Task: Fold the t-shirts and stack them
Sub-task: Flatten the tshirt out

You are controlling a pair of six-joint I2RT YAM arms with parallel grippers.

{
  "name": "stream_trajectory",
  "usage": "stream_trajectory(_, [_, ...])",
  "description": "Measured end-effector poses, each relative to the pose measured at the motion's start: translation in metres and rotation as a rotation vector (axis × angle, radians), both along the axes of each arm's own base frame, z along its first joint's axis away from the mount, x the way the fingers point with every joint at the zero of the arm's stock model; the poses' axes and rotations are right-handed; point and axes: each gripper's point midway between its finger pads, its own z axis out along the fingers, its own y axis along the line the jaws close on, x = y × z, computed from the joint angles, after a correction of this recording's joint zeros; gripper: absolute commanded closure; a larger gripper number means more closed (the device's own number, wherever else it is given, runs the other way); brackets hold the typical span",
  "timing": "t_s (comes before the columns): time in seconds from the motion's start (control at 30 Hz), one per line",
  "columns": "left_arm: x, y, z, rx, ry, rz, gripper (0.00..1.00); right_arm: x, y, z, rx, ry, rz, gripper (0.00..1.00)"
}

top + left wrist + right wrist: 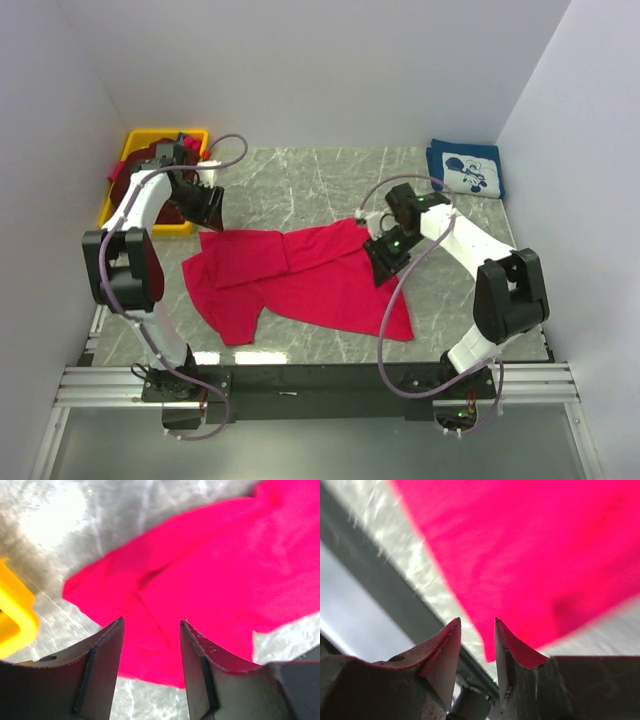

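Red tee (300,275), soft and creased, lies spread across the middle of the grey-veined marble bench (300,180), white walls (300,70) around. Left gripper (151,622) hangs released over its far-left corner; right gripper (477,622), slightly parted, grasps nothing.

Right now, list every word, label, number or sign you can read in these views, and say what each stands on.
No readable text in any view.
On the navy t-shirt: a white cartoon print only; any lettering is too small to read.
On the red t-shirt: plain, no print showing.
On the yellow bin: no label showing.
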Motion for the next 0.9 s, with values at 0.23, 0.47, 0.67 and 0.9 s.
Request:
stream_trajectory(0.23, [-0.012,-0.006,0.005,-0.009,-0.003,-0.028,0.49,0.051,-0.023,-0.005,-0.083,-0.118,-0.222,0.59])
stream_trajectory(0.47, [-0.013,-0.002,-0.03,0.008,0.086,-0.04,0.51,0.076,-0.03,-0.022,-0.155,-0.143,-0.322,0.56])
stream_trajectory(0.67, [-0.014,-0.002,-0.038,0.009,0.105,-0.048,0.55,0.084,-0.041,-0.036,-0.201,-0.125,-0.379,0.53])
stream_trajectory(0.9, [-0.017,-0.01,-0.044,0.01,0.116,-0.072,0.57,0.086,-0.048,-0.047,-0.22,-0.09,-0.412,0.52])
